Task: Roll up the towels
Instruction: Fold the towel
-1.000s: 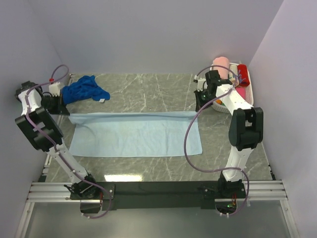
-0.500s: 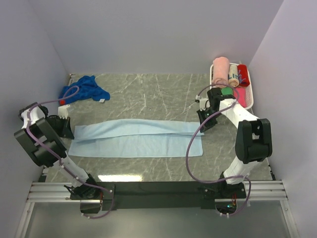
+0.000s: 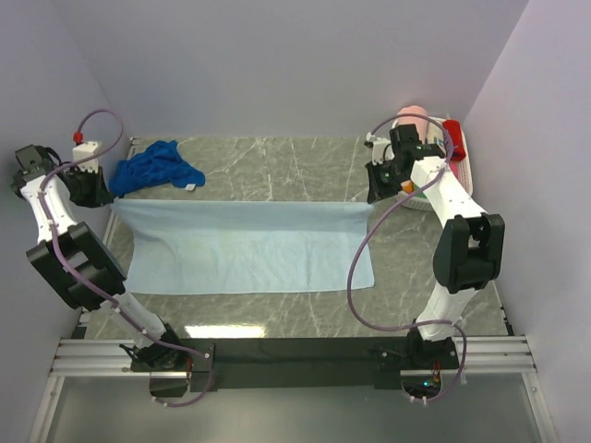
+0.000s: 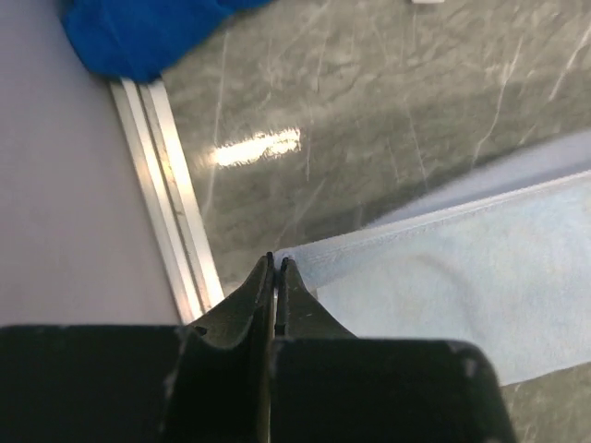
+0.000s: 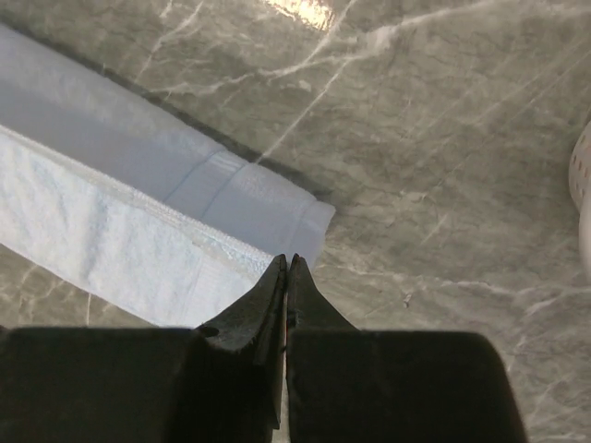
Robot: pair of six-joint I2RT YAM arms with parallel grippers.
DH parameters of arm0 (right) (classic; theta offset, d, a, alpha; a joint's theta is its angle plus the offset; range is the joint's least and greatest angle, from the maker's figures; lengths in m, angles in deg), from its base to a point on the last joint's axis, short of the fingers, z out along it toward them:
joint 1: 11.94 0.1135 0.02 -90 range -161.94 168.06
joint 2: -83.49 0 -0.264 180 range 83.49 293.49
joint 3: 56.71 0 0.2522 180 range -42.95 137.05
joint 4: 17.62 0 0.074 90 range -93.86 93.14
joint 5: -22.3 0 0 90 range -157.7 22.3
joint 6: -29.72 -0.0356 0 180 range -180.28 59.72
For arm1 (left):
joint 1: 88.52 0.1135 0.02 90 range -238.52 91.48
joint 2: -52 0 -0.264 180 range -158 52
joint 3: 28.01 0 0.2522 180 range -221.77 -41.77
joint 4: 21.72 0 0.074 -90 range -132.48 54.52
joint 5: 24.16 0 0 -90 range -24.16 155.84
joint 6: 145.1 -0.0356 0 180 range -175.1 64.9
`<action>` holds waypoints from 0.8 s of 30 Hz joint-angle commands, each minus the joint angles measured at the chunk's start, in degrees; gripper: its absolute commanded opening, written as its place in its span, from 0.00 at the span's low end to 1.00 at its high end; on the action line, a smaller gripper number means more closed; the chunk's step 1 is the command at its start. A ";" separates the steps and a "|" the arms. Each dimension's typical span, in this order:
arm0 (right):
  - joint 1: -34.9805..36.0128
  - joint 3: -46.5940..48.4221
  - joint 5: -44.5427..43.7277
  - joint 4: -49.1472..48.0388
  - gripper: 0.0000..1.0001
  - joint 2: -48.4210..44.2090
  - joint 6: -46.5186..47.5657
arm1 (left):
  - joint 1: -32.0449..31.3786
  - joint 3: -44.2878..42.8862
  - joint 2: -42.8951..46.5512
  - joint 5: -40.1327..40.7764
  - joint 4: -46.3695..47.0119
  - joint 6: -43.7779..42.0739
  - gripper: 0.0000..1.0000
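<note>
The pale sky blue towel (image 3: 249, 245) lies spread across the middle of the table, its far edge lifted and pulled taut between both grippers. My left gripper (image 3: 98, 191) is shut on its far left corner; in the left wrist view the jaws (image 4: 275, 263) pinch the hem of the towel (image 4: 462, 268). My right gripper (image 3: 372, 195) is shut on the far right corner; in the right wrist view the jaws (image 5: 287, 263) pinch the towel (image 5: 111, 221). The deep royal blue towel (image 3: 157, 166) lies crumpled at the back left, also showing in the left wrist view (image 4: 138, 32).
A white tray (image 3: 469, 171) at the back right holds a rolled pink towel (image 3: 413, 118) and a red one (image 3: 452, 129); its rim shows in the right wrist view (image 5: 582, 175). An aluminium rail (image 4: 171, 212) runs along the table's left edge by the wall.
Both grippers brought the towel's far edge forward over the near part, then carried it back and up again; the towel now lies wider, its far edge raised.
</note>
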 commanded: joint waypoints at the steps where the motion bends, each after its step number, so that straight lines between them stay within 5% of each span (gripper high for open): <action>1: -0.83 0.08 -1.54 5.10 0.00 -1.83 1.83 | 1.11 -4.22 -0.61 -0.73 -4.92 -3.34 0.00; 6: -0.75 -10.64 -2.15 5.55 0.00 -9.66 5.52 | 4.97 -0.02 1.15 -0.74 -18.27 -18.54 0.00; 10: -0.57 -21.00 -0.93 4.15 0.00 -11.60 5.53 | 8.40 8.50 3.25 4.09 -18.39 -26.20 0.01; 16: 1.01 -26.83 -2.23 -0.16 0.00 -7.22 3.16 | 7.26 25.81 6.77 11.29 -4.98 -23.06 0.01; 24: 1.45 -24.46 -3.82 -0.87 0.00 -3.78 1.92 | 7.35 27.42 4.31 14.03 1.21 -17.86 0.01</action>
